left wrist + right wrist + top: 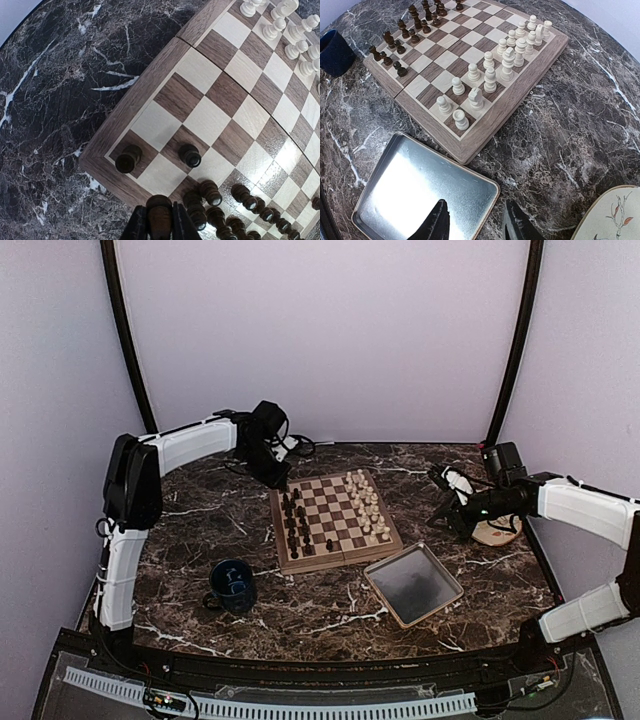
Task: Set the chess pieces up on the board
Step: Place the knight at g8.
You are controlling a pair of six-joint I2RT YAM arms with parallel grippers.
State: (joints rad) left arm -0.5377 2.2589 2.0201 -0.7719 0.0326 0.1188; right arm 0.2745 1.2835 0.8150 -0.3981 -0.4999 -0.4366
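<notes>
The board (338,560) lies mid-table. Dark pieces (295,520) stand along its left side and cream pieces (368,505) along its right. One dark piece (329,544) stands alone near the front middle. My left gripper (272,472) hovers over the board's far left corner (135,100), shut on a dark brown piece (160,217) held upright between its fingers. Below it, dark pieces stand on the corner square (127,159) and one square over (190,155). My right gripper (476,225) hangs open and holds nothing, right of the board (520,90), above the tray's corner.
A grey metal tray (413,585) sits in front of the board's right corner, also in the right wrist view (415,195). There is a blue mug (232,586) front left of the board. A round beige plate (497,532) lies under the right arm.
</notes>
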